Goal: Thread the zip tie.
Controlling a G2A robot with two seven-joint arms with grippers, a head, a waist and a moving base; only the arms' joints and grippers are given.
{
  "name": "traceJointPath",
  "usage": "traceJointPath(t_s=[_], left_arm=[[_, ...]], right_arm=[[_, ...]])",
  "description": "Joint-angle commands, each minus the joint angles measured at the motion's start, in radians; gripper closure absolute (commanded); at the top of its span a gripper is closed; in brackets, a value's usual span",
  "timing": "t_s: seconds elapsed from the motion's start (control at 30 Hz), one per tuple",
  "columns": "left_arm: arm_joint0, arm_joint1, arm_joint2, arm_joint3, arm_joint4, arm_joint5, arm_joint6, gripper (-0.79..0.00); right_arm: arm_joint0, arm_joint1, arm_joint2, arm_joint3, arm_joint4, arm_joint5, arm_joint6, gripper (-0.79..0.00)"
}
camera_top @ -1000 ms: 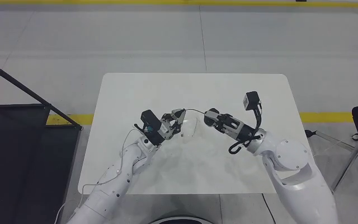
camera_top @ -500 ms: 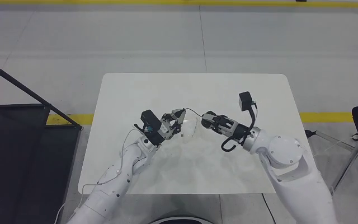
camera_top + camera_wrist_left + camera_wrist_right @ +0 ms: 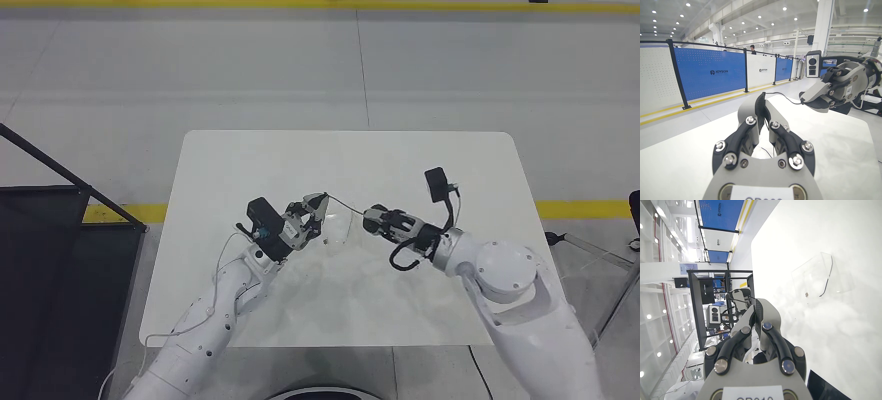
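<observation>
1. The left pincer (image 3: 762, 95) is clenched on one end of the zip tie (image 3: 786, 98), held above the white desk (image 3: 450, 160).
2. The right pincer (image 3: 804, 101) faces it from nearby, clenched on the other end.
3. The thin black tie spans the gap between the two tips in a slight curve.
4. A clear plastic tray (image 3: 810, 275) lies on the desk below that gap, with a black strip (image 3: 827, 281) resting on it.

Count by kind
One table (image 3: 250, 170), one clear tray (image 3: 806, 275), one zip tie (image 3: 345, 203), one thin black strip (image 3: 827, 280) at the tray, two sets of jaws.
</observation>
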Motion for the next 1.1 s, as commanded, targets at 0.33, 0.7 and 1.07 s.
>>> traceJointPath(t_s=[0.33, 0.7, 1.07], left_arm=[[0.0, -0.002, 0.001, -0.002, 0.034, -0.013, 0.0, 0.0], [0.0, -0.004, 0.001, 0.003, 0.055, -0.019, -0.005, 0.0], [-0.005, -0.005, 0.005, 0.007, 0.068, -0.035, -0.03, 0.0]], right_arm=[[0.023, -0.005, -0.015, 0.006, -0.002, 0.019, -0.005, 0.0], [-0.054, -0.005, 0.063, -0.014, 0.115, -0.169, -0.031, 0.0], [-0.087, -0.004, 0.081, -0.018, 0.127, -0.26, -0.027, 0.0]])
